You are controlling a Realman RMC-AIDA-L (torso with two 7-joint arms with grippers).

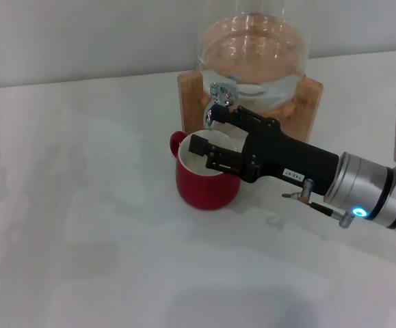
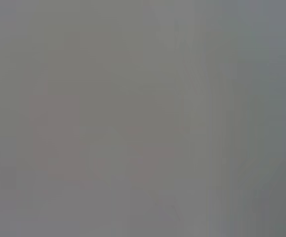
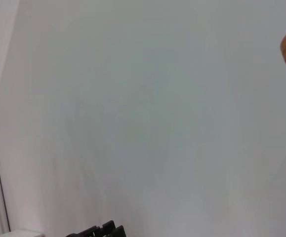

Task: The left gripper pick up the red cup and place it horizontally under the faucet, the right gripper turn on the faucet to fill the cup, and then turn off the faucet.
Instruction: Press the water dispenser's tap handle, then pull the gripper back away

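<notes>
Red cup point(image 1: 206, 183) upright on the white table point(image 1: 81, 225), centre of the head view, directly below the spout of the faucet point(image 1: 219, 102), red loop handle toward upper left. Faucet mounted on the glass dispenser point(image 1: 252, 51) with wooden stand point(image 1: 310, 102), upper centre, just behind the cup. Right gripper point(image 1: 215, 140) entering from the right edge, black body crossing above the cup rim, fingers spread apart, upper one near the faucet, lower one over the cup's white interior; contact with the faucet cannot be told. Broad bare table surface across the left half and lower part of the frame. Left gripper out of sight except for its fingertips at the bottom edge of the right wrist view; left wrist view uniformly grey.
</notes>
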